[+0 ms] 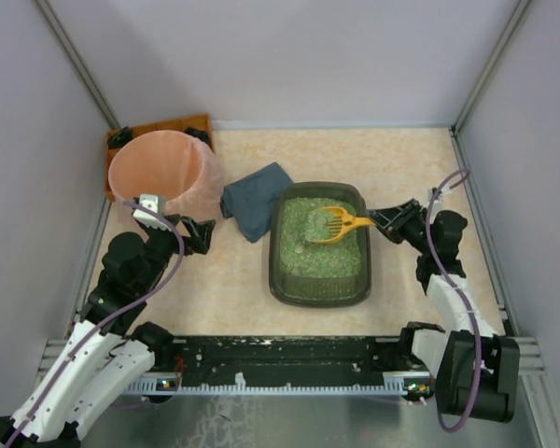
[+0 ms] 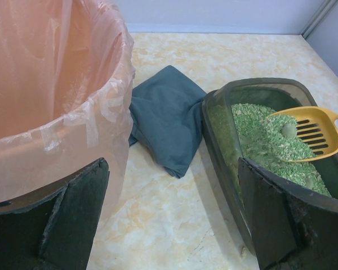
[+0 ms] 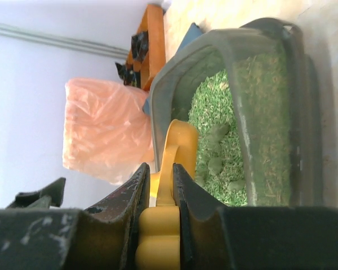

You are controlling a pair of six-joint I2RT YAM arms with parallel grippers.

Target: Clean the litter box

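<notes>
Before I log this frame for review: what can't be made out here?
- Orange tray: top view, mostly hidden behind the pink bucket.
- Litter box near corner: left wrist view, covered by a left finger.
- Scoop blade: right wrist view, edge-on, contents unseen.

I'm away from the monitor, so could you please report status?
Right gripper shut on yellow scoop, clump aboard, in litter box. Left gripper open beside pink bucket. Blue cloth between bucket and box.
</notes>
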